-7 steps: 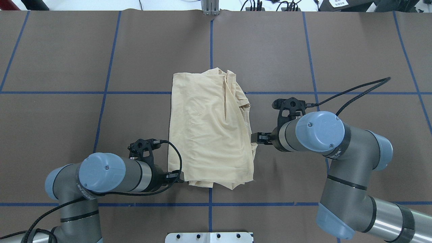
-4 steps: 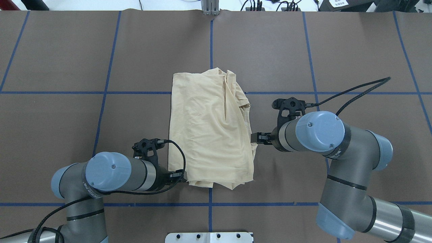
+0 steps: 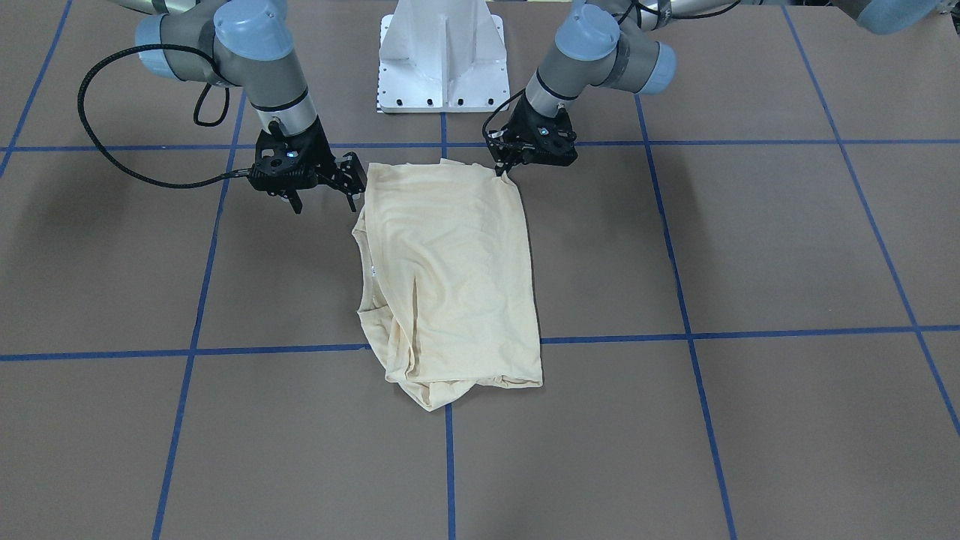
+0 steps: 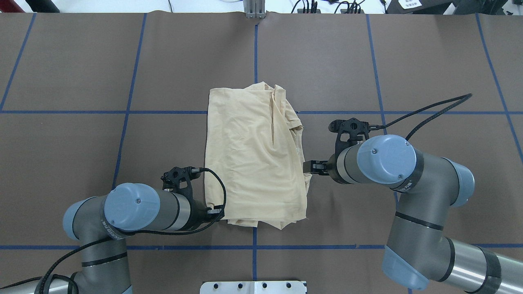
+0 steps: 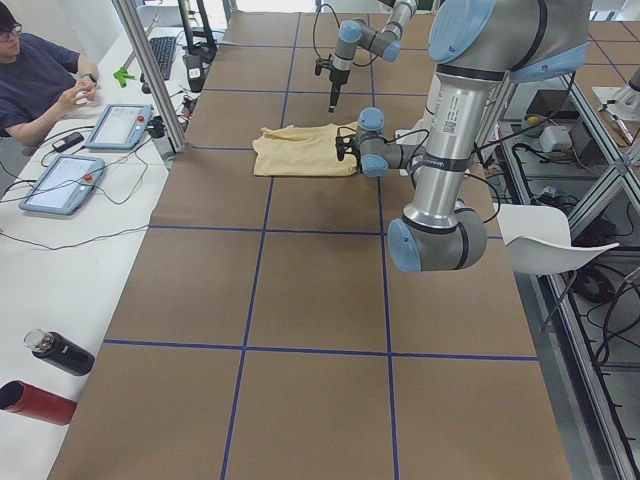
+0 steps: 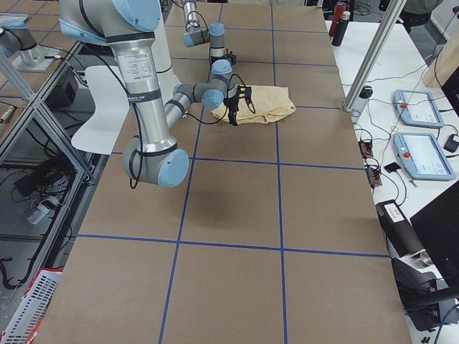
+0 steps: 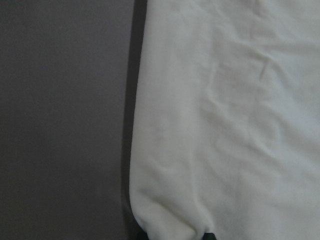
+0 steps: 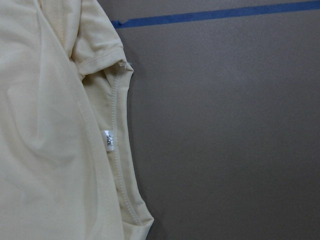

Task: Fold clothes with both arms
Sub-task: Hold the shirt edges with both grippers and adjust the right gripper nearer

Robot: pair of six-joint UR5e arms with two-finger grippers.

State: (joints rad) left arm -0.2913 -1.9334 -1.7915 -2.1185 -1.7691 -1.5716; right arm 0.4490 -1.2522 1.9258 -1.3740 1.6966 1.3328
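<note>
Now reaching inward, low over the table (image 3: 750,247), from either side of the cream T-shirt (image 3: 450,262) folded flat at its centre. Left gripper (image 3: 504,169) down on the robot-side corner, hold impossible to tell; right gripper (image 3: 324,201) spread wide, empty, just beside the neck-label edge.

Left gripper (image 4: 218,214) is hiding its tips under own wrist; wrist view is blurring, fingertips (image 7: 210,236) getting cropped at bottom edge, grip on T-shirt (image 7: 225,125) being unreadable.
</note>
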